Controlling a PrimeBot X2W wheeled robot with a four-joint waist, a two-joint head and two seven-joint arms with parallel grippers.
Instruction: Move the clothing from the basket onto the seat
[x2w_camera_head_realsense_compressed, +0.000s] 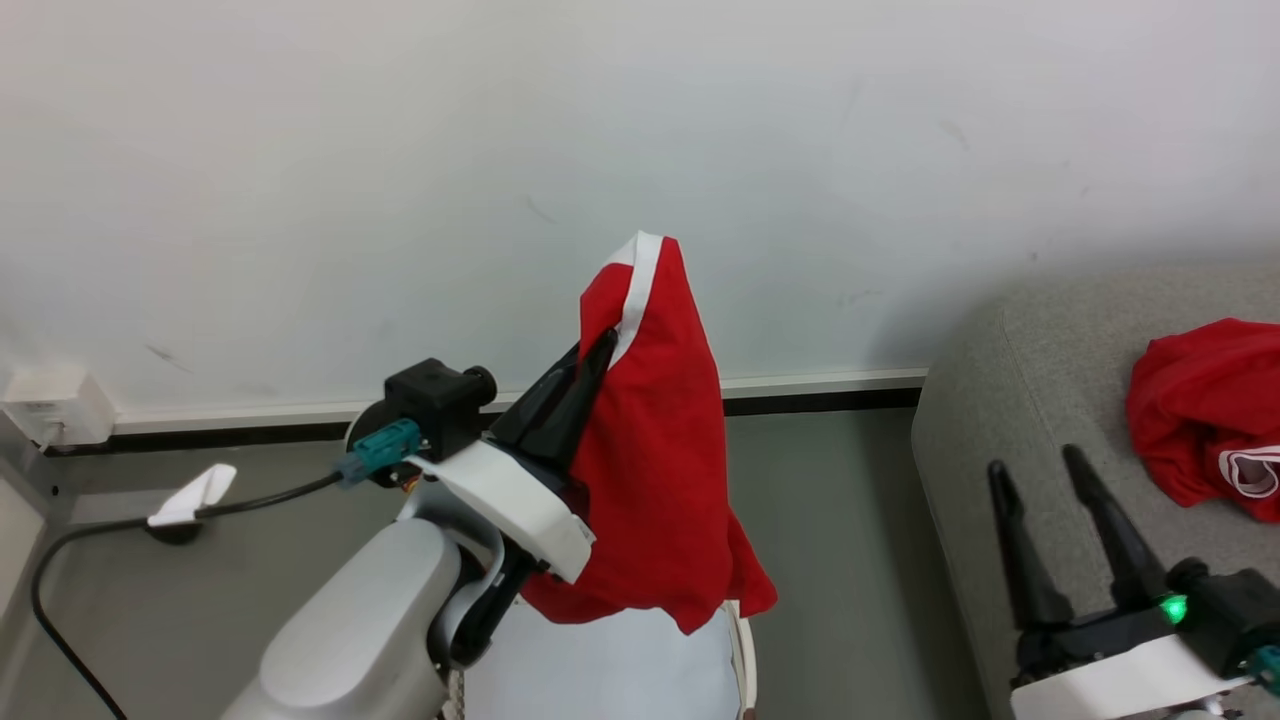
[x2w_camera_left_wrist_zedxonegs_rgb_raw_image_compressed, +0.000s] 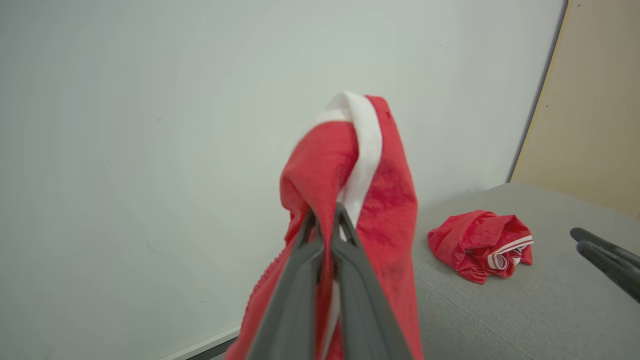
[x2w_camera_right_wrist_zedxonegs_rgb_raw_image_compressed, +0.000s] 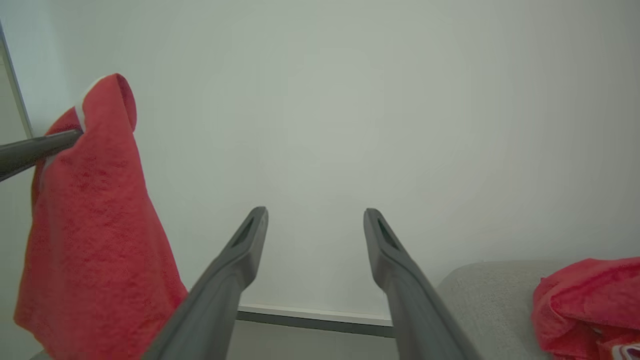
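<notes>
Left gripper (x2w_camera_head_realsense_compressed: 600, 350) is raised in the middle of the head view, its 2 dark fingers pressed together and pinching the red garment (x2w_camera_head_realsense_compressed: 655, 470) close to its top, where a white trim band folds over the peak. From that pinch the cloth hangs free in long folds, its lower hem ending just above the basket (x2w_camera_head_realsense_compressed: 743, 650), of which a pale strip of rim shows at the near edge, with a white sheet (x2w_camera_head_realsense_compressed: 600, 670) lying inside it. In the left wrist view the 2 fingers meet on a thin fold of the red fabric, and the trim runs up between them and over the top. Right gripper (x2w_camera_head_realsense_compressed: 1035, 462) sits low at the near right, over the near part of the sofa (x2w_camera_head_realsense_compressed: 1030, 380); its fingers are spread wide apart, pointing away toward the wall (x2w_camera_head_realsense_compressed: 400, 150), with nothing between them, as the right wrist view also shows. The other red garment (x2w_camera_head_realsense_compressed: 1200, 400) lies crumpled on the grey sofa cushion at the far right, well apart from the held one and a little beyond the right gripper's fingertips; a white-edged opening with thin stripes shows on its near side. Grey-green floor (x2w_camera_head_realsense_compressed: 830, 520) lies between the basket and the sofa. At the left a black cable (x2w_camera_head_realsense_compressed: 60, 560) hangs in the air from the left gripper's wrist camera, below a white wall socket (x2w_camera_head_realsense_compressed: 55, 405). A pale wooden panel (x2w_camera_left_wrist_zedxonegs_rgb_raw_image_compressed: 590, 125) stands beyond the sofa in the left wrist view.
</notes>
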